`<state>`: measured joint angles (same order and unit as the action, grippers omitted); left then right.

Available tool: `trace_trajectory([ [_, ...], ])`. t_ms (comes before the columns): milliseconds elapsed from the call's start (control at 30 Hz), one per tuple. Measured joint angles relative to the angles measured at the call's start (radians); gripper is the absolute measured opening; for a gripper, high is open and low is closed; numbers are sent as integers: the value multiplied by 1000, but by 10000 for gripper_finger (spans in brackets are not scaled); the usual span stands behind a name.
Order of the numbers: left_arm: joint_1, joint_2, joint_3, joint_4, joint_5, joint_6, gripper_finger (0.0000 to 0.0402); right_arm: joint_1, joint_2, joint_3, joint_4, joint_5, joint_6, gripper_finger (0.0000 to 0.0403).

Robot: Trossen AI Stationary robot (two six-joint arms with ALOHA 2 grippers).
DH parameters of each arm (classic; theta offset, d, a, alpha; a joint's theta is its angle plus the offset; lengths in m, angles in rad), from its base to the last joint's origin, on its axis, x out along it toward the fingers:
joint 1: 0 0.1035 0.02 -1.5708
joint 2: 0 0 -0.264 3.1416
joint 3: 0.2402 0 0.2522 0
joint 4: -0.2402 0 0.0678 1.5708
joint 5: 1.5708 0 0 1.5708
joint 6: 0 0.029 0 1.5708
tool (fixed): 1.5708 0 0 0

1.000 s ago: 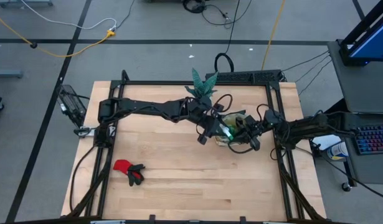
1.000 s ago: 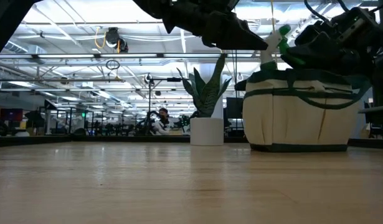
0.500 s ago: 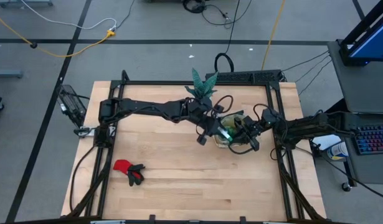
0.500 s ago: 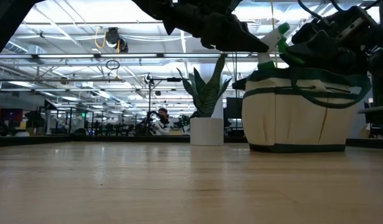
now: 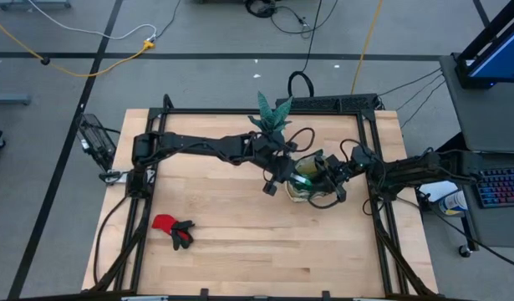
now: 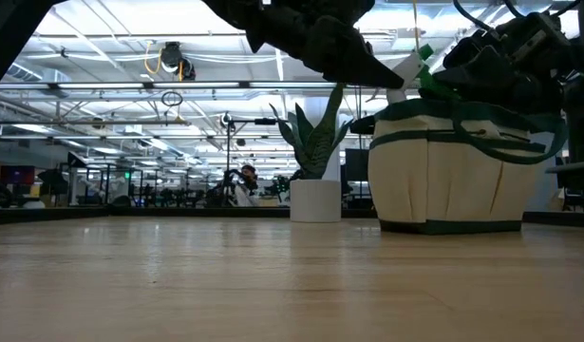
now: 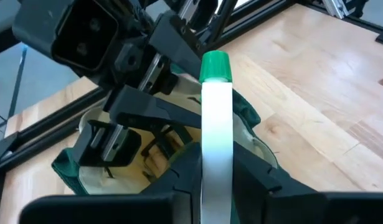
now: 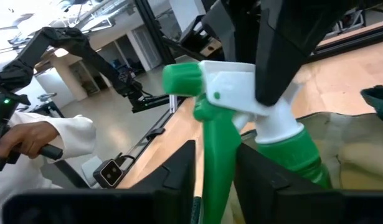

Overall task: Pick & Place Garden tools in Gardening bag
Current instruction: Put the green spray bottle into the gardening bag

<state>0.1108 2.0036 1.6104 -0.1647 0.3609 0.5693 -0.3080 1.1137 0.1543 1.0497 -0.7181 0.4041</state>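
Handover at the gardening bag (image 6: 453, 180) is what you are looking at. A second ago the left gripper (image 7: 216, 155) hung partly open above the bag's rim. Now its 2 fingers are pressed against the white head of the spray bottle (image 7: 216, 124), 1 on each side, so it is clamped on the bottle.

The right gripper (image 8: 213, 162), on the bag's far side from the left arm, has gone the other way. Its fingers stand a little apart around the bottle's green trigger, with a sliver of gap on 1 side, so it looks to be letting go.

From table height, the bottle (image 6: 415, 71) has sunk and tipped since a second ago. Its nozzle now sits just above the bag's rim, with the body down inside the bag. The bag itself has shifted very slightly on the table.

For the task, my reading is that the bottle is nearly placed but not yet released. The left claw carries it, so any pull from the right arm while its fingers are this close to the trigger could drag the bottle or tilt the bag.

You would want the right claw clear of the bag's loop handles first, then the left claw opened so the bottle settles inside.

Well apart from the bag, toward the left arm's base side of the table, the red-and-black gloves (image 5: 175, 227) lie untouched, so at least 1 item is left. The potted plant (image 5: 273, 113) stands just beyond the bag and is not part of the job.
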Motion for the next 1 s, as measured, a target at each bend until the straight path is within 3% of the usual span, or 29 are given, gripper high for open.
trace_trajectory([
  [367,-22,-23,2,-91,-82,-29,67,-57,-58,-1,-10,12,-75,174],
  [500,-36,-20,-1,-125,-81,-30,75,-97,-99,3,15,88,-142,180],
  [767,-34,-23,0,-164,-78,-38,58,-127,-128,2,-7,86,-155,177],
  [900,-35,-23,0,-149,-78,-29,71,-127,-122,2,-7,137,-155,176],
  [1000,-37,-20,47,-235,-99,-35,77,-127,-116,2,-7,143,-155,176],
])
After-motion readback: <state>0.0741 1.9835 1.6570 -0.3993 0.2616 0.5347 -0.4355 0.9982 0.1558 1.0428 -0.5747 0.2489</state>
